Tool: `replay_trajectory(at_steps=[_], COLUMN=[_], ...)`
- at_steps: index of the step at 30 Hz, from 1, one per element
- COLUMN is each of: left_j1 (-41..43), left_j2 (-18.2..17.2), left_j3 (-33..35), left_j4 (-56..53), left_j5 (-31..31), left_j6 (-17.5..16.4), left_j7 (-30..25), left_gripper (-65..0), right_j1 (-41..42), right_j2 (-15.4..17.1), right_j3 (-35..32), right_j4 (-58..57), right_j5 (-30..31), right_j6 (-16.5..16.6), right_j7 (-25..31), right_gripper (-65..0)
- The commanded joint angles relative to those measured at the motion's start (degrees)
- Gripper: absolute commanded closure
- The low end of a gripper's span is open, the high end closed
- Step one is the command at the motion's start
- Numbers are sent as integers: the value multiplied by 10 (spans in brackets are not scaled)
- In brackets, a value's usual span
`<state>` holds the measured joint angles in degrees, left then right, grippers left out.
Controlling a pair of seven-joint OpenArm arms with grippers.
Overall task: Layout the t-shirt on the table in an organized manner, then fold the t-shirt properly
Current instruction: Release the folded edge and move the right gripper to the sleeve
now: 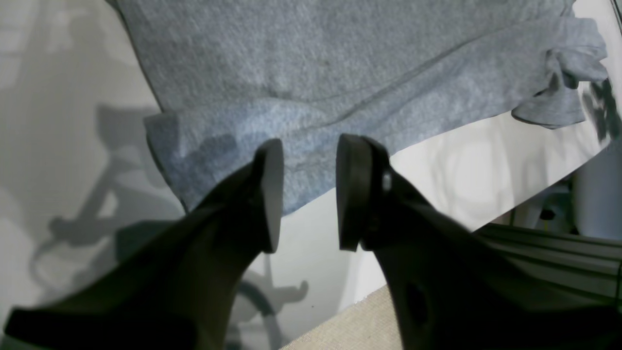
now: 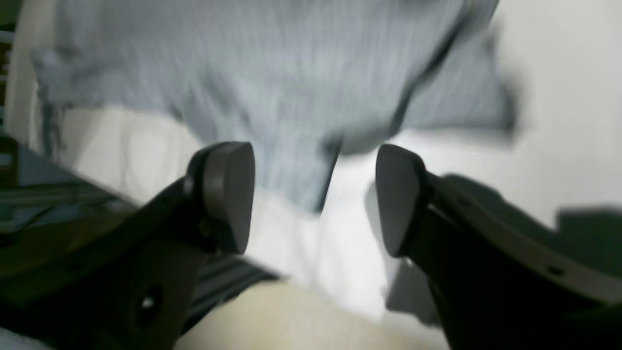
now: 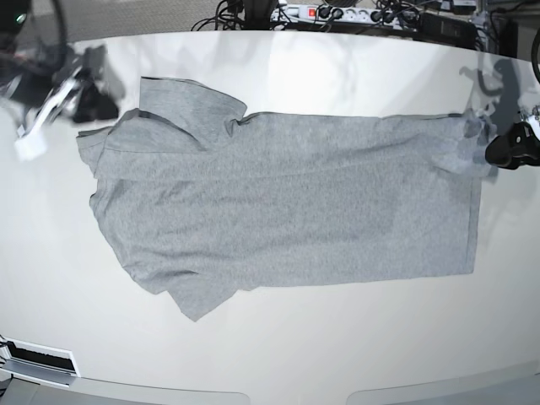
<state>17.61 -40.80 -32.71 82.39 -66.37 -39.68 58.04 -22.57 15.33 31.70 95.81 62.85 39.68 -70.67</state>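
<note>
One shirt (image 3: 287, 211), thin grey cotton, lies spread nearly flat across the middle of the table (image 3: 278, 354), long axis running left-right, collar and sleeves at the left, hem at the right. Judging by how it drapes, it's light and limp with no stiffness, so it will sag and bunch wherever it isn't supported; the glossy table probably lets it slide easily when dragged. Far sleeve sticks out past the body's far edge, and the far-right hem corner is rumpled, so layout isn't clean yet. Left end effector (image 1: 308, 194) hovers just off a doubled-over corner of the cloth with its jaws apart, nothing between them. Right end effector (image 2: 316, 199) hangs over the shirt edge with its jaws wide apart, also empty; that view is motion-blurred, so detail is poor. Best holds, I'd say: pinch seams or hem corners, where the doubled fabric gives more bite, one corner per arm, and lift low to keep tension. Pinching mid-panel would likely just pull up a tent.
</note>
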Motion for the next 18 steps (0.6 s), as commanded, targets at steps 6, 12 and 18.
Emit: replay_trajectory(at_steps=[6,12,18], left_j1=[0,0,0], left_j2=[5,8,8], left_j3=[-7,-7,-7], left_j4=[6,6,6], left_j5=[-11,-12,-12], left_j6=[-3,-3,-3], left_j7=[-8,-4,7], left_gripper=[-202,-202,-202], right_j1=[4,33,41], right_j2=[-30,-40,-41], right_j3=[4,-30,-104], right_j4=[-52,-136,-166], right_j5=[-64,-128,-166], right_j6=[3,3,3], right_j7=[88,108,141], right_gripper=[-407,-407,-407])
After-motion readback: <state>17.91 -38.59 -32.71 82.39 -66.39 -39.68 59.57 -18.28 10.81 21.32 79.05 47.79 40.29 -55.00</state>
